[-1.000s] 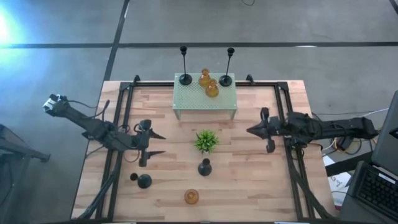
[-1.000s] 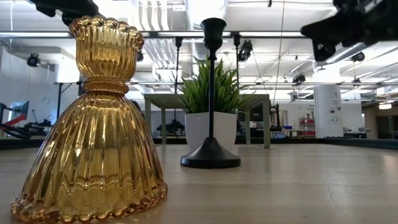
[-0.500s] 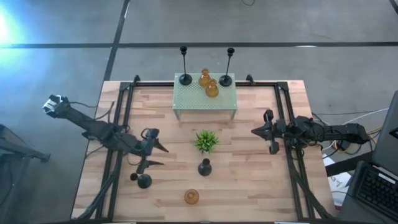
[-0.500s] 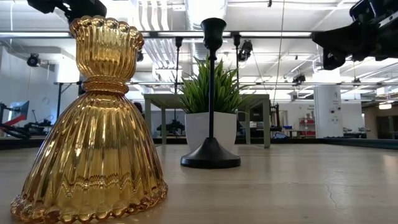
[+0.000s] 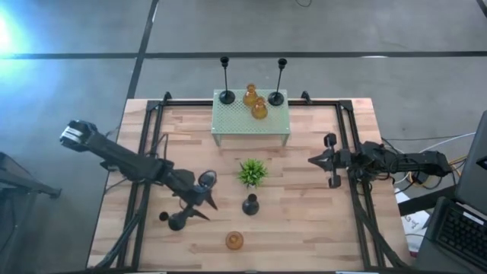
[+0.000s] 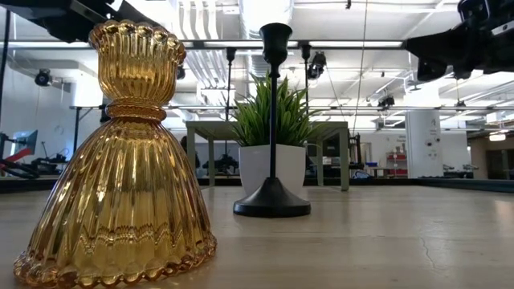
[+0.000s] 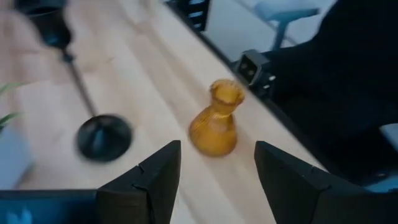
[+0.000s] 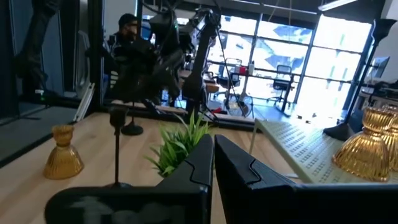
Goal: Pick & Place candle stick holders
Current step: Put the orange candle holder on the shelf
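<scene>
Candle stick holders come in 2 looks: amber ribbed glass w/ flared skirt and scalloped cup, tall thin-stemmed black on round base.

Count in high view: 3 amber – two [image 5: 250, 95] [image 5: 259, 108] on pale green perforated stand [image 5: 251, 123], one [image 5: 234, 241] on table [image 5: 304, 221] ahead of left gripper's [image 5: 204, 199] jaws. 2 tall black [image 5: 226, 79] [image 5: 278, 81] at stand's far corners. 2 more tall black – one [image 5: 250, 204] just past the jaws' tips by green plant [image 5: 252, 172], one [image 5: 176, 221] just behind them.

Left gripper: jaws apart, holding nothing; wrist view shows amber holder beyond the gap. Right gripper [image 5: 327, 161]: jaws closed, empty, well apart at table's right
</scene>
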`<act>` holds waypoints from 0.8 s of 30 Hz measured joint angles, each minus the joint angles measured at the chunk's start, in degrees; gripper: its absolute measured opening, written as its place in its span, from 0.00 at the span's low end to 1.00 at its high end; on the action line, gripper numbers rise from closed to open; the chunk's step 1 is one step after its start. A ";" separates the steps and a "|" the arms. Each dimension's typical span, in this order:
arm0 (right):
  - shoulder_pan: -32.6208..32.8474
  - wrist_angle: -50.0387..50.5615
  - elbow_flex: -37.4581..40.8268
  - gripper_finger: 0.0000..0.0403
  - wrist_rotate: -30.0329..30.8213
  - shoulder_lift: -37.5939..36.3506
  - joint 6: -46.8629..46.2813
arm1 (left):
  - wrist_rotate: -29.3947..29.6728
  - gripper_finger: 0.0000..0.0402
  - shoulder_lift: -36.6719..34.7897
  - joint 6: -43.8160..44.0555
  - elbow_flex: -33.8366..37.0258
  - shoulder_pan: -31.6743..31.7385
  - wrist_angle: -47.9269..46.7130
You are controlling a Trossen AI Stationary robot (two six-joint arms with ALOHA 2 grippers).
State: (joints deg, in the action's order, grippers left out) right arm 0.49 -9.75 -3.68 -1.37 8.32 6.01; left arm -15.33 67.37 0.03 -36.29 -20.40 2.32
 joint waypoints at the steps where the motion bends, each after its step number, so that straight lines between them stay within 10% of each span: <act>1: 0.00 0.05 -0.19 0.02 0.00 0.00 -0.01 | -1.81 0.52 1.19 -0.14 0.00 0.12 1.81; 24: 0.00 0.57 -4.90 0.02 -0.15 0.03 -9.65 | -4.74 0.55 25.39 8.01 -4.61 -1.78 20.67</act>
State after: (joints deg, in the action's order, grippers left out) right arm 0.49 -9.18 -8.58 -1.52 8.35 -3.64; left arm -20.07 92.76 8.03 -40.91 -22.18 22.99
